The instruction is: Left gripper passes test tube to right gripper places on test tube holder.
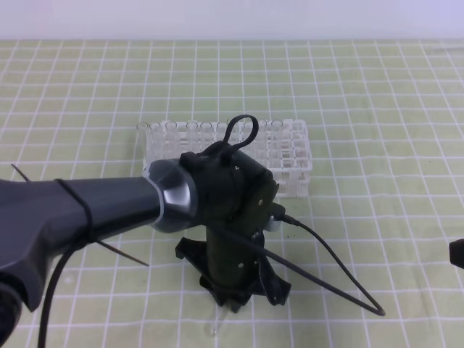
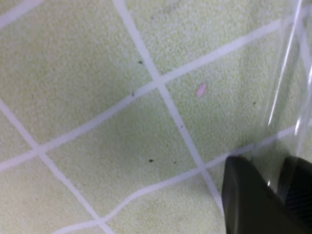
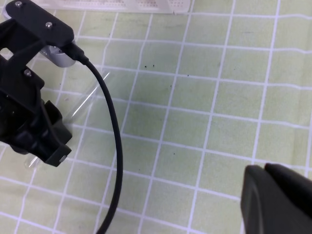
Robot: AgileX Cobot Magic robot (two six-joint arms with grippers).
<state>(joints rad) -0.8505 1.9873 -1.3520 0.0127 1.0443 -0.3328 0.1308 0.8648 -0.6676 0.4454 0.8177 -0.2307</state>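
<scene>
Left gripper [image 1: 233, 301] jaws straddle the test tube [image 2: 287, 92] on the mat; right gripper [image 3: 278, 200] jaws unclear.

- Mat [image 3: 204, 126]: pale green, white grid lines, a few small dark specks; fills the view.
- Left gripper [image 3: 29, 141]: black claw body at the mat's left edge, screws visible on its housing; whether the jaws are parted cannot be told.
- Cable [image 3: 113, 146]: black, plugged into the claw's top, curving down to the bottom edge.
- Test tube [image 3: 80, 107]: clear glass, lying slantwise on the mat, its lower part hidden behind the claw.
- Test tube holder [image 3: 122, 5]: white lattice, only a strip along the top edge.
- Right gripper [image 3: 278, 200]: dark finger parts at the bottom right corner; jaw state unclear.
</scene>
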